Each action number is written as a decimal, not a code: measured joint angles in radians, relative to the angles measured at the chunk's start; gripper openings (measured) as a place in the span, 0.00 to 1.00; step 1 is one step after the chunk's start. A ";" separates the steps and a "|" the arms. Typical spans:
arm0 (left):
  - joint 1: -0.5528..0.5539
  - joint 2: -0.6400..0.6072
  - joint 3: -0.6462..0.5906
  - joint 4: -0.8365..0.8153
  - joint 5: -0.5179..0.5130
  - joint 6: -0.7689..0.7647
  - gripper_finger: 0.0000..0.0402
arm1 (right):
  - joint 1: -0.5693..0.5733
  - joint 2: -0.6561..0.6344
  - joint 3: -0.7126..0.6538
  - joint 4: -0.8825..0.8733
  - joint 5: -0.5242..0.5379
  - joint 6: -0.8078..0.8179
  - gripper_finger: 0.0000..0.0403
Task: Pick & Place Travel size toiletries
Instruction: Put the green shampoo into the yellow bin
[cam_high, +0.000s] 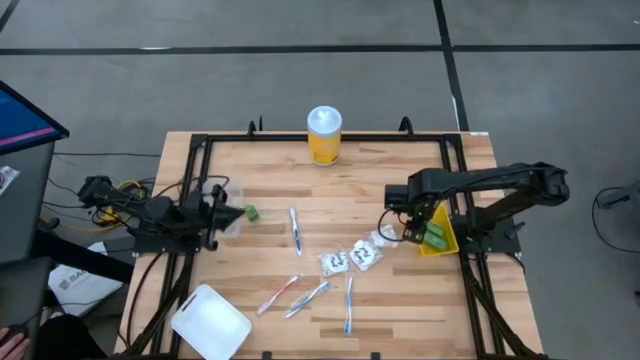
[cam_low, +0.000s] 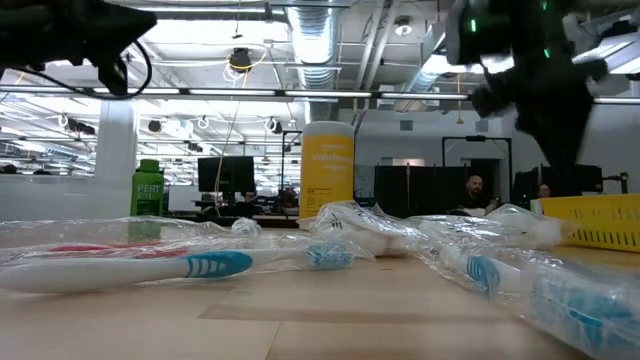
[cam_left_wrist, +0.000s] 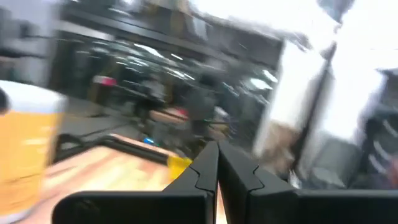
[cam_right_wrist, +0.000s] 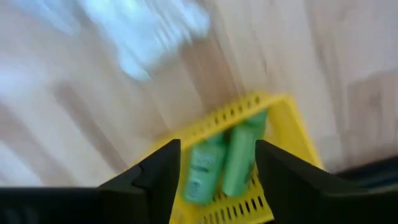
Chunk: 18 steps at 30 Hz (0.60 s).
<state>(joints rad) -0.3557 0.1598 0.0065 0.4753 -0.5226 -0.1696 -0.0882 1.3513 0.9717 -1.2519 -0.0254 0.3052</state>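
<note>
Several slim toothbrushes in clear wrappers lie flat on the wooden table: one (cam_high: 295, 230) in the middle and three (cam_high: 308, 297) nearer the front; they also show in the low view (cam_low: 215, 264). Crinkly white packets (cam_high: 350, 257) lie beside them. One small green bottle (cam_high: 251, 212) stands upright on the left. Two more green bottles (cam_right_wrist: 224, 163) lie in a yellow basket (cam_high: 440, 240). My right gripper (cam_right_wrist: 217, 149) hovers open over that basket, empty. My left gripper (cam_left_wrist: 217, 168) is shut and empty, just left of the standing green bottle.
A tall yellow jar with a white lid (cam_high: 324, 135) stands at the table's far edge. A white flat tray (cam_high: 210, 322) lies at the near left corner. A black frame (cam_high: 200, 145) runs around the tabletop. People show in the room behind (cam_low: 475, 190).
</note>
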 joint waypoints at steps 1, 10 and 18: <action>0.000 0.000 0.005 0.007 -0.030 -0.003 0.00 | 0.000 -0.021 0.029 0.001 0.000 0.014 0.50; 0.000 0.209 0.212 -0.002 -0.222 0.142 0.17 | 0.037 -0.212 0.218 0.129 0.007 0.117 0.46; 0.011 0.562 0.604 -0.371 -0.254 0.202 0.49 | 0.099 -0.335 0.222 0.299 0.007 0.141 0.40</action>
<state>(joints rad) -0.3450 0.7213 0.6110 0.1041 -0.7767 0.0321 0.0109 1.0166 1.1938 -0.9526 -0.0181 0.4461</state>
